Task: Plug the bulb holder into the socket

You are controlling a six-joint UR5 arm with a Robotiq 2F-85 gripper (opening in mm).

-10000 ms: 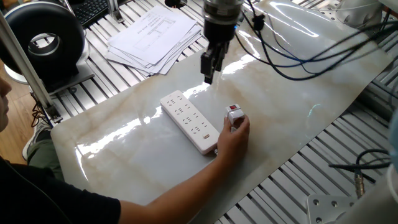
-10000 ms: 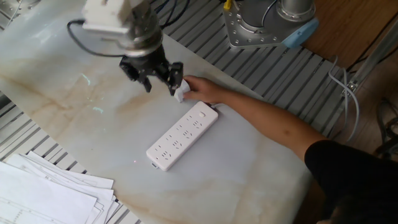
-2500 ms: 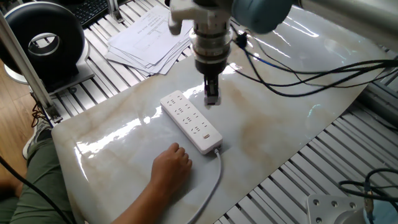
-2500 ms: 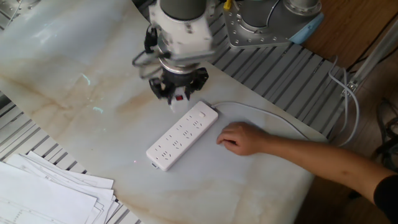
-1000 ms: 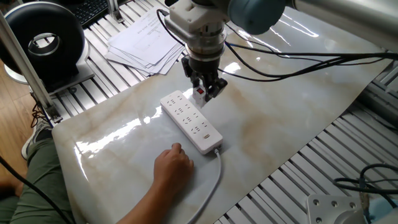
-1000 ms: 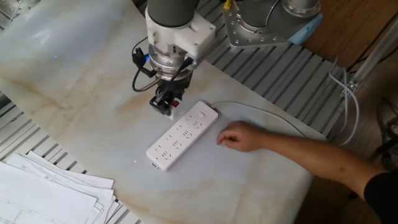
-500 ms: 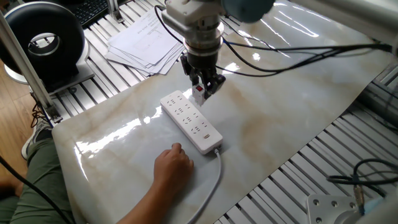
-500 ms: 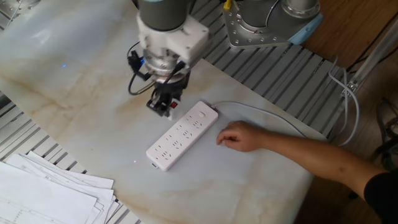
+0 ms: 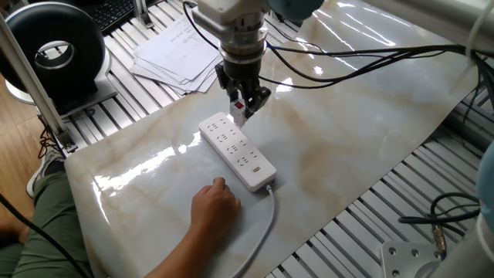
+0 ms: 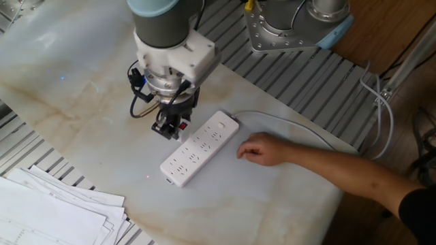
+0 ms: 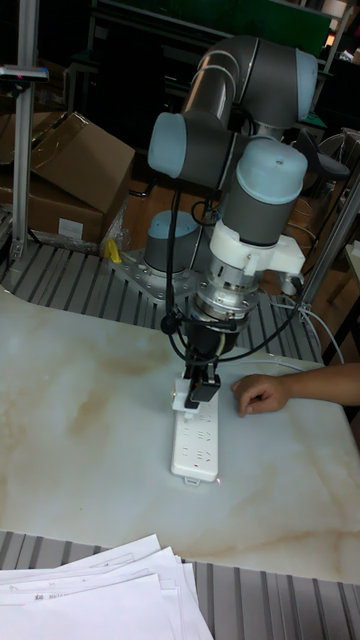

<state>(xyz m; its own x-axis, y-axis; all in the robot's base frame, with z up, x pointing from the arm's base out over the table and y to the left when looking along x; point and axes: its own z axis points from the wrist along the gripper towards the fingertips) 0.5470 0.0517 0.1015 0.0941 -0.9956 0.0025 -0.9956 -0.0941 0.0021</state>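
The socket (image 9: 238, 151) is a long white power strip lying diagonally on the marble table, with its white cable (image 9: 266, 220) running off the near end. My gripper (image 9: 241, 109) hangs just above and beside the strip's far end, shut on the bulb holder (image 9: 240, 107), a small white piece with a red patch. From the other side, the gripper (image 10: 170, 126) holds the bulb holder (image 10: 181, 125) at the edge of the socket (image 10: 199, 148). In the tall view the bulb holder (image 11: 183, 394) sits at the top left corner of the socket (image 11: 197, 440).
A person's hand (image 9: 213, 204) rests on the table beside the strip's cable end, also in the tall view as the hand (image 11: 258, 393). A stack of papers (image 9: 185, 46) lies at the back left. A black round device (image 9: 58, 48) stands off the table's left.
The gripper, now holding the bulb holder, has shifted a little along the strip toward its end away from the cable. The hand has moved from the bulb holder to the table; the strip has not moved.
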